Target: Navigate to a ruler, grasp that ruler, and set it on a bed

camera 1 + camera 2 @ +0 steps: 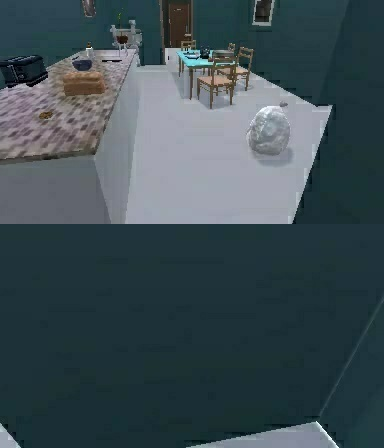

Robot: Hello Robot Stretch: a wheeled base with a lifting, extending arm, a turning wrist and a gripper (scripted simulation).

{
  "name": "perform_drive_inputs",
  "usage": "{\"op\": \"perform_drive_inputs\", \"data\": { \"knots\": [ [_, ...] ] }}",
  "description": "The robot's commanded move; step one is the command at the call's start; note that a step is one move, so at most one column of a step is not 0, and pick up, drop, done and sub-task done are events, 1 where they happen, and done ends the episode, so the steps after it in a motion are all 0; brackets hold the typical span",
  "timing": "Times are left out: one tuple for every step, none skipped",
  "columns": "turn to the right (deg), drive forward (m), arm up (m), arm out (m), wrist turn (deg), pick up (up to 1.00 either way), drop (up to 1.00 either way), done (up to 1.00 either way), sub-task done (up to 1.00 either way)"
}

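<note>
Nearest, at the forward view's left, stood a counter [62, 128] with a mottled stone top and plain white side. A small dark round item [45, 115] lay on its near part. Farther along sat a brown box-like thing [83, 84], then a dark bowl [82, 65] and a black appliance [22, 70] at the left edge. A thin dark flat thing [110, 61] lay near the counter's far end; too small to tell what it was. Which counter item, if any, was the ruler could not be told.

On the pale grey floor [190, 160], right of middle, sat a crumpled grey-white lump [269, 130], alone. Beyond it was a teal table [200, 61] with wooden chairs [215, 82] around it. Farthest were a white cabinet [128, 42], a brown door [178, 22] and a framed picture [263, 10] on the dark wall; any print was too small to read.

The arm side view had a dark teal wall [180, 324] close by, with a floor strip at the bottom. Jaw state: cannot tell.
</note>
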Motion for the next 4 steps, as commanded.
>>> {"op": "perform_drive_inputs", "data": {
  "knots": [
    [0.0,0.7,0.0,0.0,0.0,0.0,0.0,0.0,0.0],
    [-9.0,0.0,0.0,0.0,0.0,0.0,0.0,0.0,0.0],
    [0.0,1.0,0.0,0.0,0.0,0.0,0.0,0.0,0.0],
    [0.0,1.0,0.0,0.0,0.0,0.0,0.0,0.0,0.0]
  ]
}}
